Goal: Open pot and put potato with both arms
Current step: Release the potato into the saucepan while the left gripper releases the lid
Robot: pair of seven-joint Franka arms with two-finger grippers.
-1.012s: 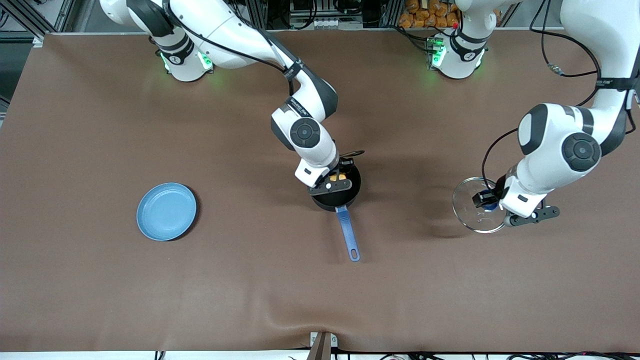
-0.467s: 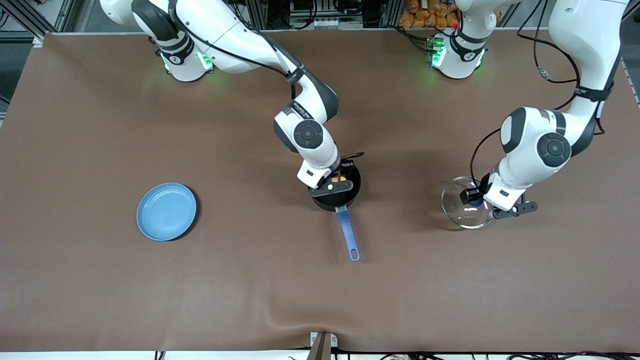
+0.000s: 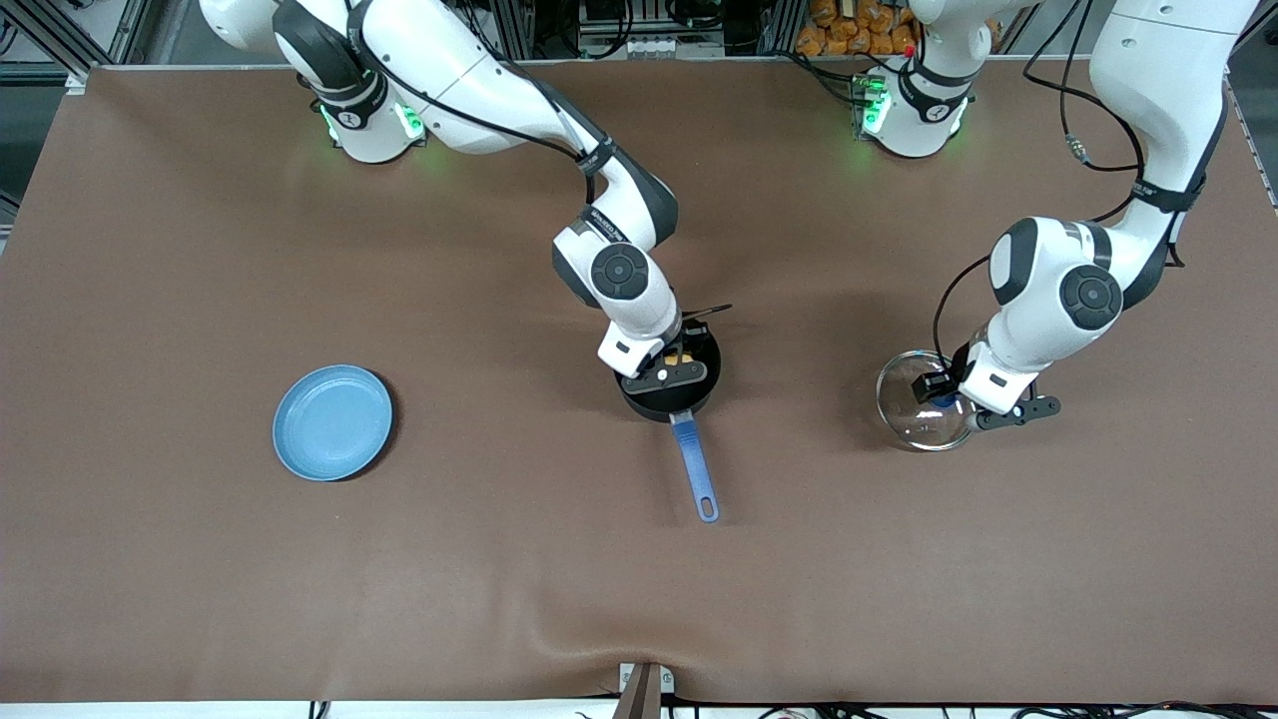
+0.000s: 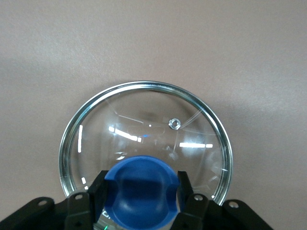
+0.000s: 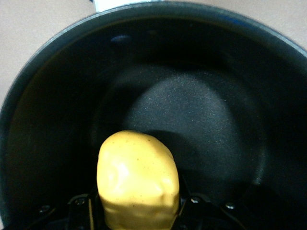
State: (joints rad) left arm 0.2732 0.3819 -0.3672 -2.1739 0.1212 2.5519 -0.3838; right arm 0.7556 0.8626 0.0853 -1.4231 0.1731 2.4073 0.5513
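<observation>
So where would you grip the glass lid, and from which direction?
By its blue knob, from straight above. The lid is a thin, smooth glass dome with only a metal rim, so the raised central knob is the one part fingers can pinch. The left hand holds it exactly there.

Robot lab; aluminium framing (image 3: 40,35)

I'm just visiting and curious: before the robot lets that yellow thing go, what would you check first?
1. Lid off pot: ok.
2. Potato over the pot's mouth: ok.
3. Right pincer shut on potato: ok.
4. Pot's inside bare under the potato: ok.
5. Left pincer gripping the glass lid by its blue knob, away from the pot toward the left arm's end: ok.
6. Potato touching the pot's bottom: cannot tell.
</observation>
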